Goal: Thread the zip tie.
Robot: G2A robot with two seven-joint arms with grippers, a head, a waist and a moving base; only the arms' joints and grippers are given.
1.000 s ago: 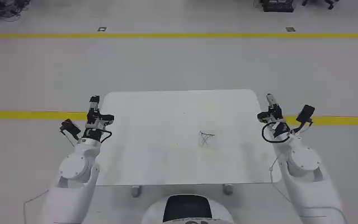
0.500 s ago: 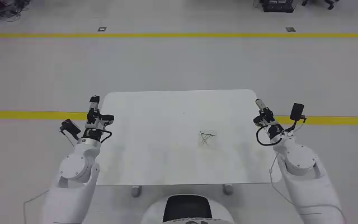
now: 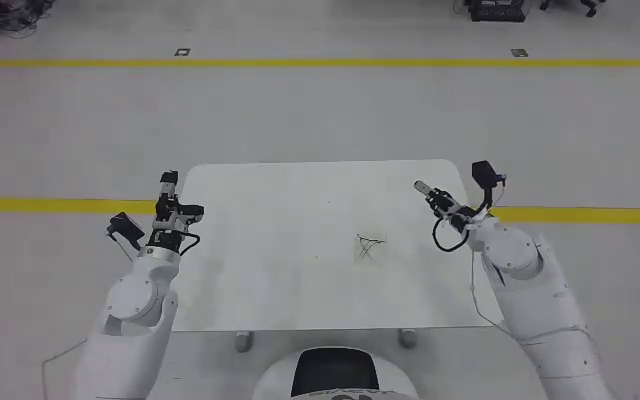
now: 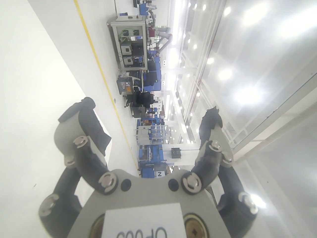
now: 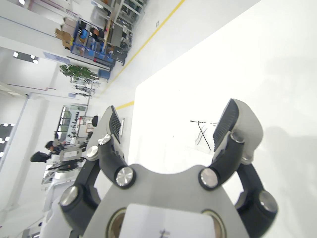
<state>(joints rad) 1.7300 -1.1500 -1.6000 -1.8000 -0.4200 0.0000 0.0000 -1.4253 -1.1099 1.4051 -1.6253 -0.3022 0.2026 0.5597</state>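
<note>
top view | zip tie near right claw, untouched | right, left claw spread apart

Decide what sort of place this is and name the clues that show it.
Probably an industrial robotics hall or workshop: long yellow floor lines, an equipment cabinet with electronics inside, and blue storage racks along the wall.

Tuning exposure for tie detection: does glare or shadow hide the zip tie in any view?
Top view: even light, the tie reads dark on the white table. Right wrist view: the table is blown out to near white, yet the tie shows as thin dark lines. Left wrist view: ceiling lights bloom and haze the frame.
</note>
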